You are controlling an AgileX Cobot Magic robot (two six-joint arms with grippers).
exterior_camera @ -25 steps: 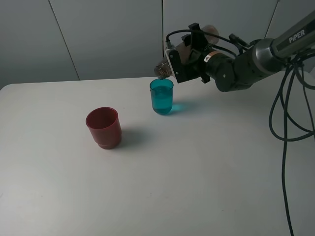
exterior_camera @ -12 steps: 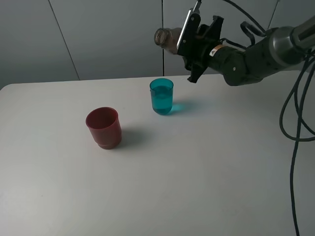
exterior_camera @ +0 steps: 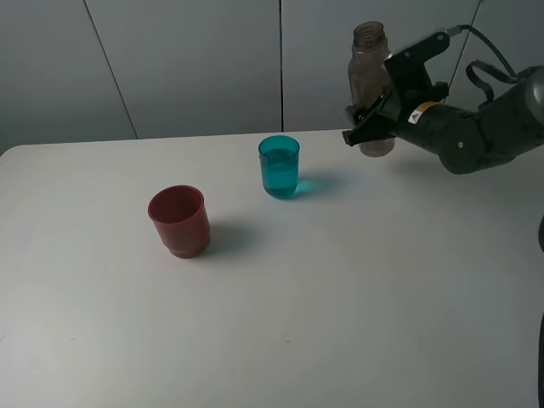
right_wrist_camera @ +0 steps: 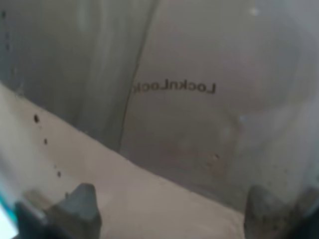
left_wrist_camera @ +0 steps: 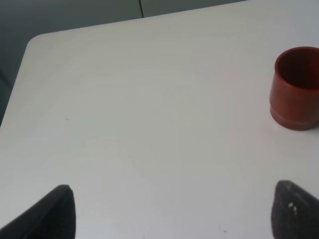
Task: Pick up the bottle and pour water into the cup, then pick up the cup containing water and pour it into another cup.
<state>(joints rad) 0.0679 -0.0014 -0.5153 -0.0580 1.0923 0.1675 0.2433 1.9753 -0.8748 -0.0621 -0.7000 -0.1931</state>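
The smoky grey-brown bottle stands upright at the back right of the table, its base low near the tabletop. My right gripper is shut on the bottle's lower body. In the right wrist view the bottle fills the frame between the fingertips. The teal cup holds water and stands to the left of the bottle, apart from it. The dark red cup stands further front and left, and it also shows in the left wrist view. My left gripper is open over bare table.
The white table has a rounded far-left corner. A grey panelled wall runs behind it. The right arm's cables loop at the far right.
The right gripper has swung the bottle from tilted mouth-down over the teal cup back to upright. It has also carried the bottle to the right and lower.
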